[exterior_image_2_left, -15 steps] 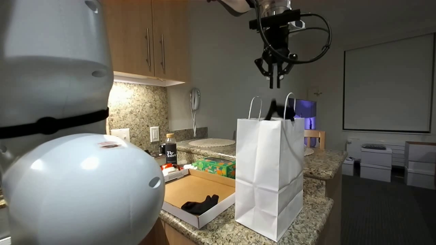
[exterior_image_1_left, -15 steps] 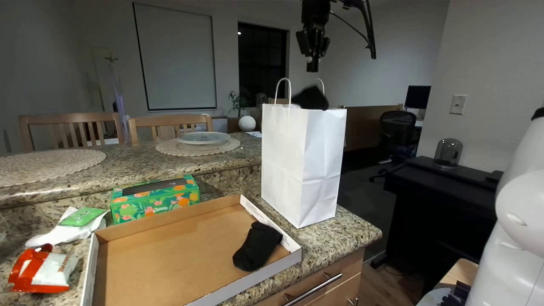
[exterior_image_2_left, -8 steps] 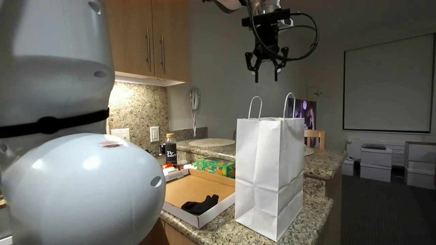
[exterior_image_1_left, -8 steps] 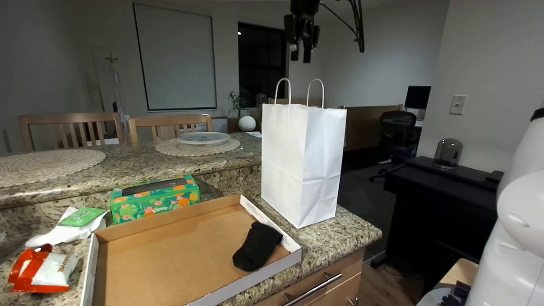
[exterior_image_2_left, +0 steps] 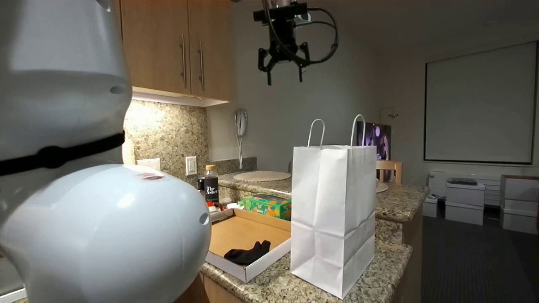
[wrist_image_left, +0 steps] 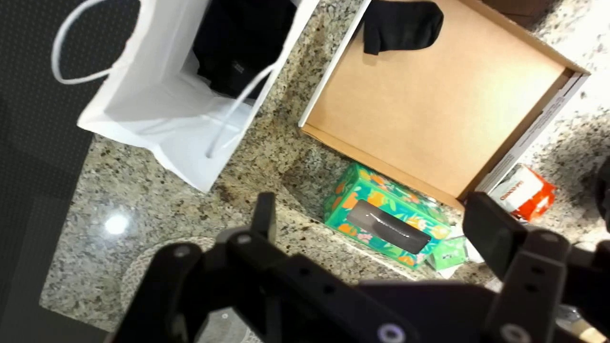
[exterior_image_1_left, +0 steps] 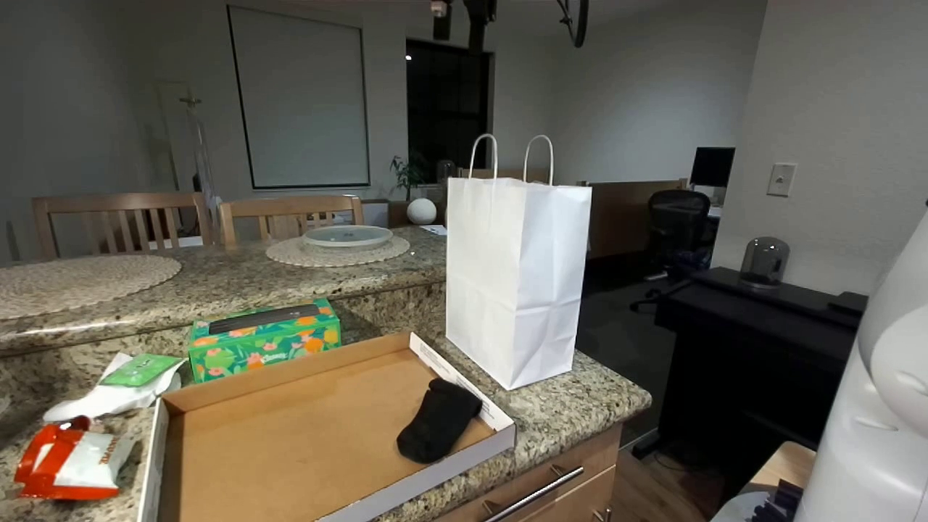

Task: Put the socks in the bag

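One black sock (exterior_image_1_left: 438, 420) lies in the near corner of the shallow cardboard tray (exterior_image_1_left: 290, 442), beside the white bag (exterior_image_1_left: 482, 275). The bag stands upright on the counter with both loop handles up. Looking down into its mouth, the wrist view shows black socks (wrist_image_left: 243, 43) at the bottom, bunched so that I cannot count them. My gripper (exterior_image_2_left: 285, 82) hangs high above the counter, off to the tray side of the bag in an exterior view. Its jaws are wide apart with nothing between them. At the top edge of an exterior view only its fingers (exterior_image_1_left: 476, 32) show.
A green floral tissue box (exterior_image_1_left: 264, 341) stands behind the tray. A green packet (exterior_image_1_left: 141, 370) and a red-and-white packet (exterior_image_1_left: 72, 464) lie at the tray's far side. Behind rises a granite ledge with a woven placemat (exterior_image_1_left: 87, 283). A dark bottle (exterior_image_2_left: 211, 185) stands further back.
A second ago a black sock was dropping at the bag's mouth; it has gone down inside. My gripper has spread its jaws wider and moved up and leftward in both exterior views.
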`<control>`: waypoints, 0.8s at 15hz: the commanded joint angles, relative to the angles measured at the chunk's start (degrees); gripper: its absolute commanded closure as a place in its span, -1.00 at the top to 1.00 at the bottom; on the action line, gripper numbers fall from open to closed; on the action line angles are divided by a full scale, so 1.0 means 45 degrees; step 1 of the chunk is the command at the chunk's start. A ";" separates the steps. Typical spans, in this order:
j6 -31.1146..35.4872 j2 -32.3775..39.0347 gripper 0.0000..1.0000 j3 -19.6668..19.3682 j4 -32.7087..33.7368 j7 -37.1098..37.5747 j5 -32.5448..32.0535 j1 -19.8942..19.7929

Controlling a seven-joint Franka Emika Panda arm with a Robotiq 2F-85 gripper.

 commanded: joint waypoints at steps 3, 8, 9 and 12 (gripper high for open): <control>0.0884 -0.0708 1.00 0.0868 -0.2463 0.1542 0.0272 0.0602; 0.3607 -0.0915 1.00 0.0697 -0.6208 0.2453 0.2579 0.0673; 0.4579 -0.0854 1.00 0.0689 -0.6993 0.2803 0.3126 0.0649; 0.7400 -0.0481 1.00 0.0757 -0.9121 0.3693 0.4127 0.0636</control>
